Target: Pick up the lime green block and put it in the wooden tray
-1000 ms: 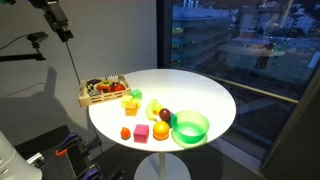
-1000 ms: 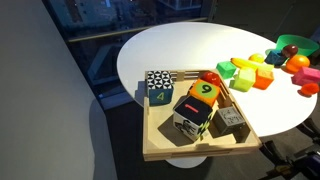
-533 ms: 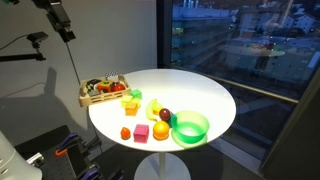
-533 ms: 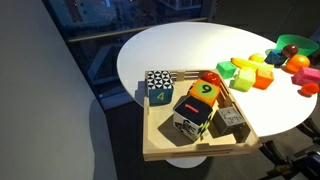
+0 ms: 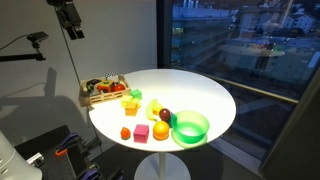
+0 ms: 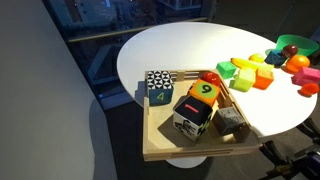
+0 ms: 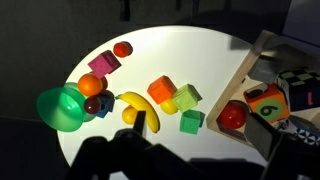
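Note:
The lime green block [image 7: 186, 97] lies on the round white table between an orange block [image 7: 161, 89] and a darker green block [image 7: 192, 121]; it also shows in an exterior view [image 6: 243, 79]. The wooden tray [image 7: 252, 62] stands at the table's edge and holds several number cubes and a red ball [image 7: 233, 115]; it shows in both exterior views [image 5: 88, 98] [image 6: 152, 148]. My gripper [image 7: 200, 130] is open and empty, high above the table and off to the tray's side [image 5: 70, 25].
A banana toy [image 7: 135, 103], a green bowl [image 7: 58, 108], a pink block [image 7: 105, 65], an orange ball [image 7: 90, 86] and a small red ball [image 7: 122, 49] lie on the table. A dark window stands behind the table [image 5: 240, 40].
My gripper has shifted a little sideways toward the table in the exterior view. The objects have not moved.

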